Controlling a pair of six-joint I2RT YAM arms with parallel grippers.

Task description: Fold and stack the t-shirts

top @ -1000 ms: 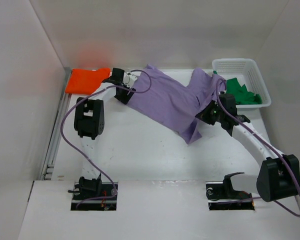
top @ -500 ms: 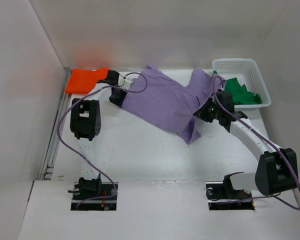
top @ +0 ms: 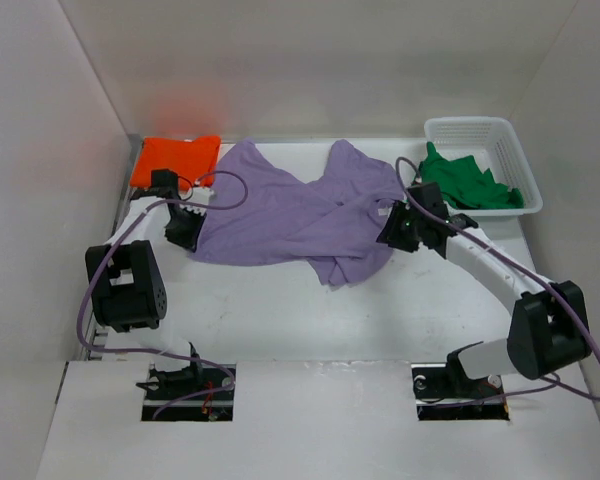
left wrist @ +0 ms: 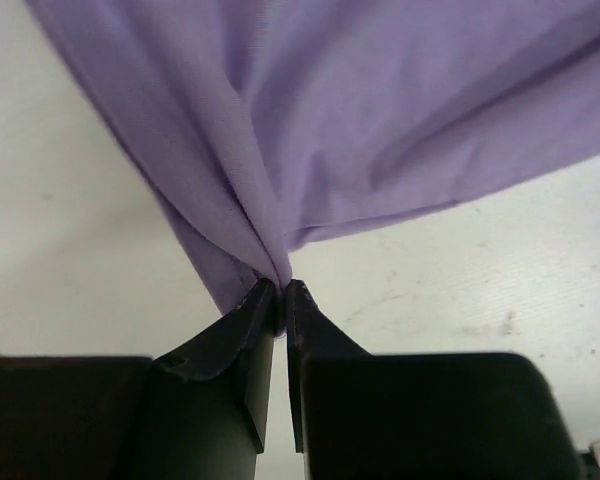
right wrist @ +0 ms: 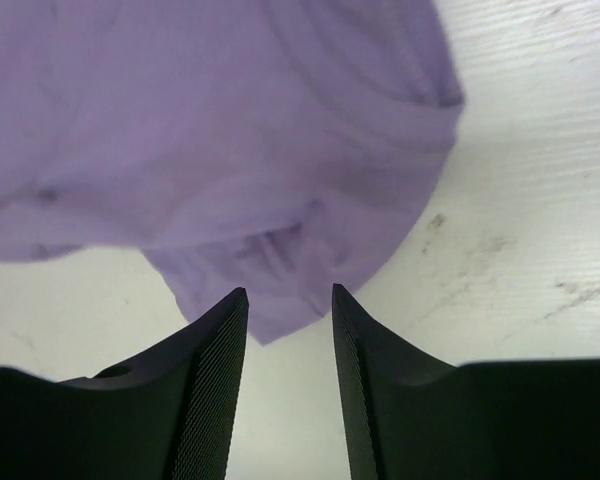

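**Left gripper** [left wrist: 280, 296]: jaws closed on a gathered fold of the purple shirt [left wrist: 380, 110], with the cloth fanning out ahead of the tips.

**Right gripper** [right wrist: 290, 300]: jaws apart and holding nothing. The shirt's crumpled edge lies on the table [right wrist: 540, 150] just ahead of the gap.

**Change from a second earlier:** the right jaws have let go, the left have closed, and the shirt lies flatter and further left.

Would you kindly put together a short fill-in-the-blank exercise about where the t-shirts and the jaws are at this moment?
The left arm's jaws pinch the purple t-shirt; the right arm's jaws stand ____, holding nothing.
The green t-shirt lies in the white ____.
The orange t-shirt sits at the far ____ corner of the table.
Missing words: open; basket; left.
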